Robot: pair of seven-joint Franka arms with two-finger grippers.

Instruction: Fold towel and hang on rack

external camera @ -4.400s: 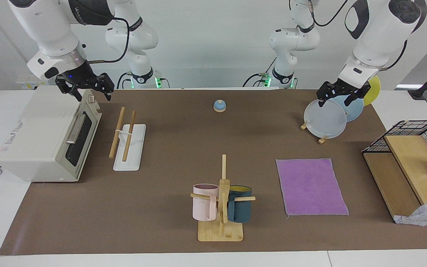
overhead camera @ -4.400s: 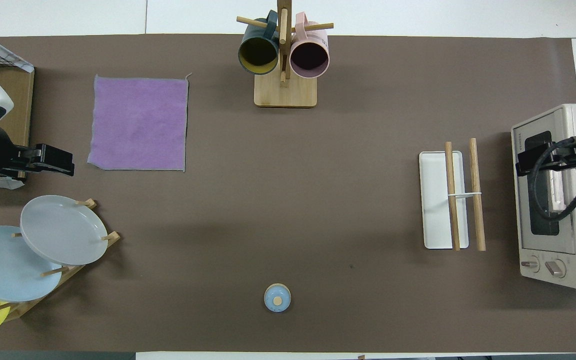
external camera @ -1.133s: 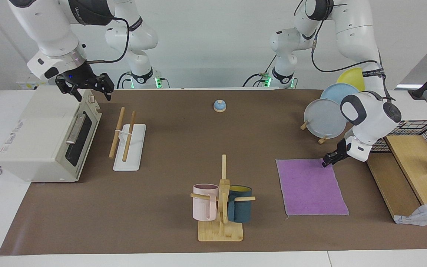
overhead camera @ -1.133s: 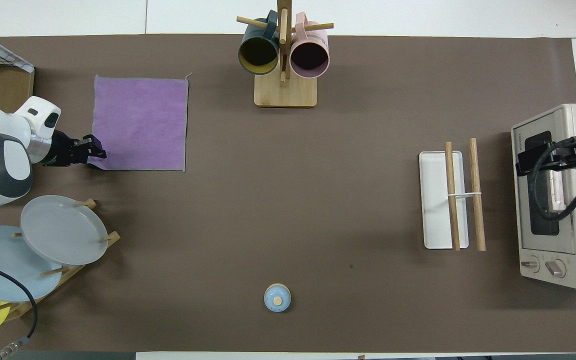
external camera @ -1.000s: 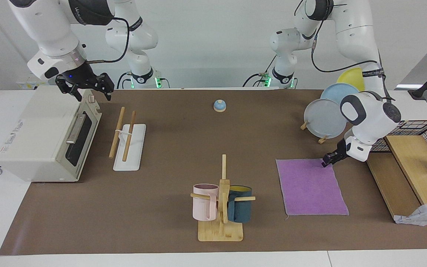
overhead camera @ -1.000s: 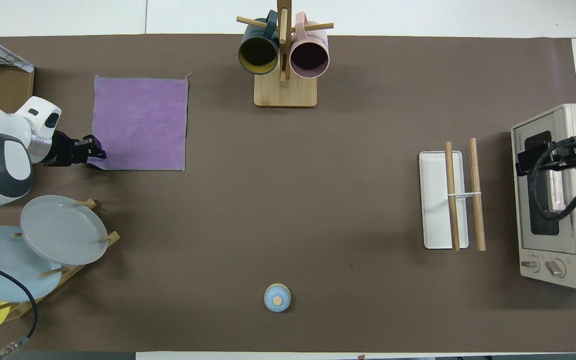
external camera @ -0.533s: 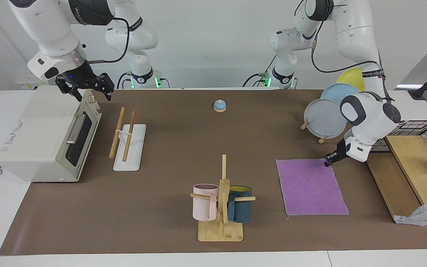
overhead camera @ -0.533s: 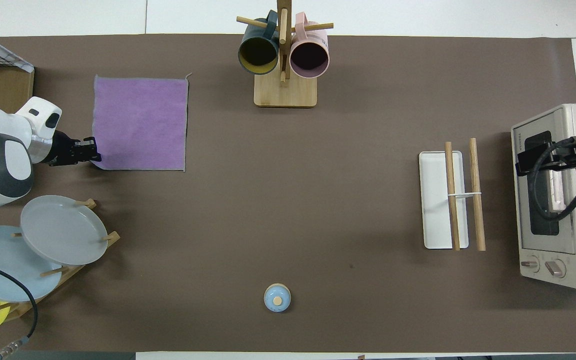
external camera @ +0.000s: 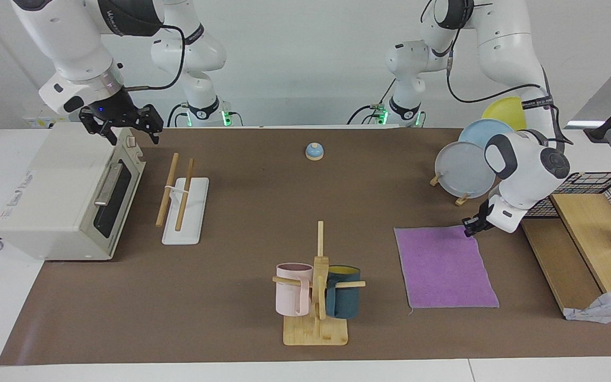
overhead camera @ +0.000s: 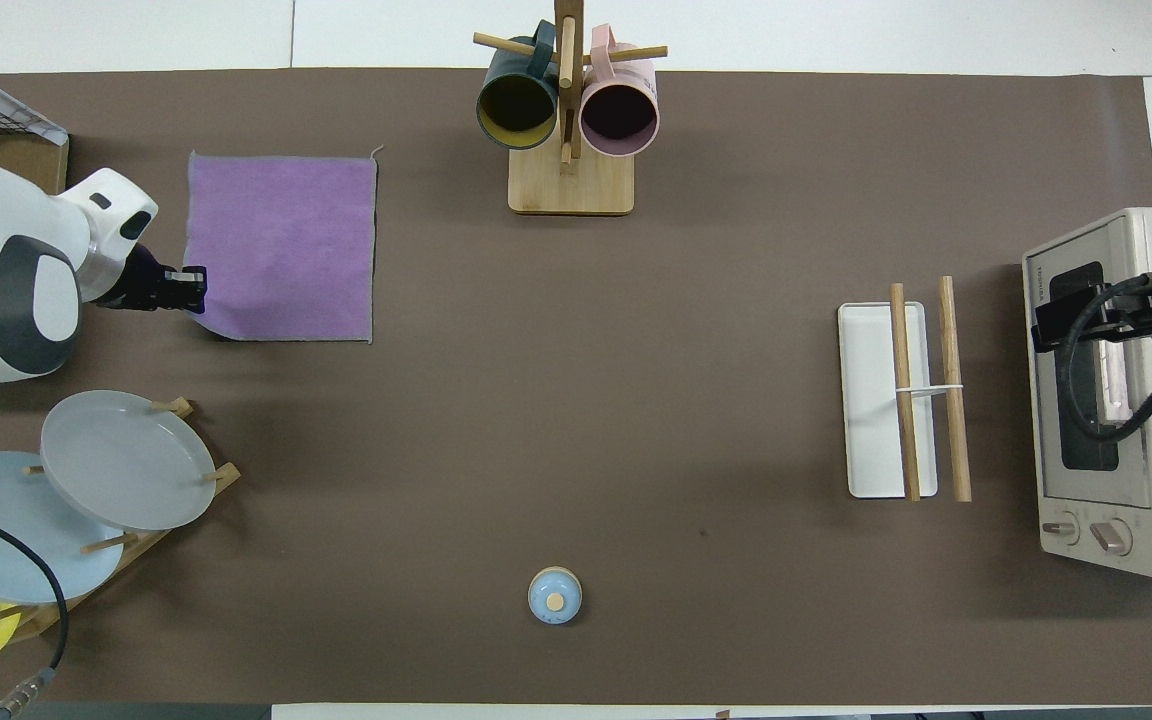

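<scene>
at the towel [external camera: 445,267] corner (near the plates [external camera: 464,168]), left gripper [external camera: 469,228] pinches.

A red warning triangle marks the toaster oven [overhead camera: 1116,400].

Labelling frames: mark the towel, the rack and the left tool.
towel [external camera: 443,268], facing view, middle of purple face.
rack [overhead camera: 874,340], overhead view, bare white base.
left tool [external camera: 468,228], facing view, tips at towel's corner.

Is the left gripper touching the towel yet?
Touching. In the overhead view the towel's corner nearest the left gripper has pulled up off the mat at its tips; the facing view shows the gripper at that same corner.
</scene>
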